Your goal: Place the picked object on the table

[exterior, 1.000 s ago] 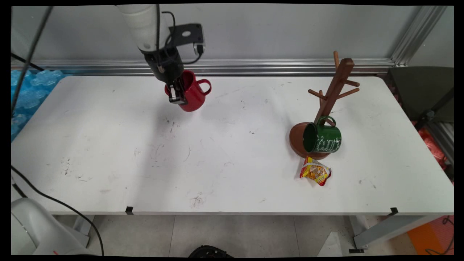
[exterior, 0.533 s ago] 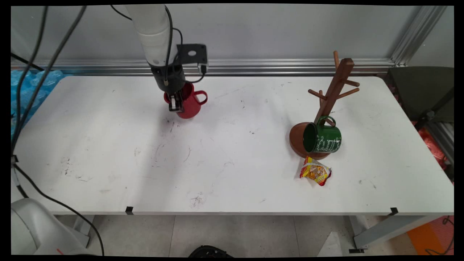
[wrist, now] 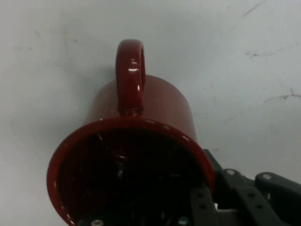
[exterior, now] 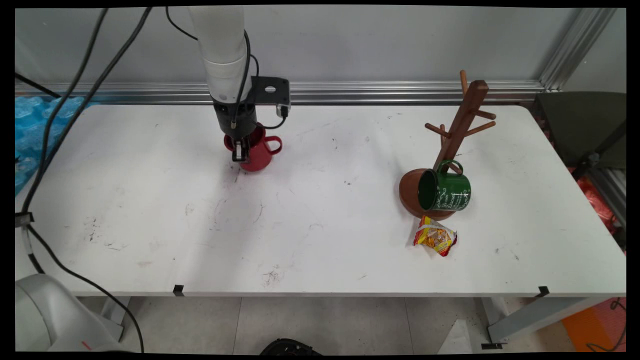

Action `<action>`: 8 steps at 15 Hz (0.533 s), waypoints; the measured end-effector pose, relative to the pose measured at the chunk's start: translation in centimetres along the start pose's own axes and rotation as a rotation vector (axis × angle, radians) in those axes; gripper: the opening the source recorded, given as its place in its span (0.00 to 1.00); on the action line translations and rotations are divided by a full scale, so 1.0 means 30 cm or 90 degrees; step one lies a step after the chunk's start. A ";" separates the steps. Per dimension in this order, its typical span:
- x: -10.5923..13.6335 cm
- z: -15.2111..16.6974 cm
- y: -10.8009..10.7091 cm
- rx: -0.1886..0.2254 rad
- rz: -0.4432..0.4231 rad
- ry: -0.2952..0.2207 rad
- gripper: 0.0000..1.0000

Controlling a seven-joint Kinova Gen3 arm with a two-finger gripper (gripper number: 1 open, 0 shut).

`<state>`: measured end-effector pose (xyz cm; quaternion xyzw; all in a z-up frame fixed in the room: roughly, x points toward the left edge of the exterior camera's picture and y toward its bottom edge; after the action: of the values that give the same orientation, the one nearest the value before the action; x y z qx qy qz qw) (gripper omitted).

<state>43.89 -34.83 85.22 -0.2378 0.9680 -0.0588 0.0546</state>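
The rim of a red mug (exterior: 257, 149) is pinched by the claw (exterior: 240, 152), one finger set inside the cup and one outside; the mug's handle is turned away from the claw toward the right. The mug is held upright at the table (exterior: 150, 200). Well to the claw's right, a green mug (exterior: 445, 190) is seen on a wooden mug tree (exterior: 452, 145), with a snack packet (exterior: 434, 236) just in front.
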 end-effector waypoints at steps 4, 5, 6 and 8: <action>0.014 0.028 0.001 -0.014 -0.005 -0.020 0.00; 0.018 0.034 0.001 -0.017 -0.006 -0.023 0.00; 0.022 0.039 0.000 -0.020 -0.007 -0.026 0.00; 0.031 0.048 -0.003 -0.025 -0.009 -0.031 0.00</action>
<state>43.31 -35.46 83.73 -0.2474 0.9655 -0.0345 0.0732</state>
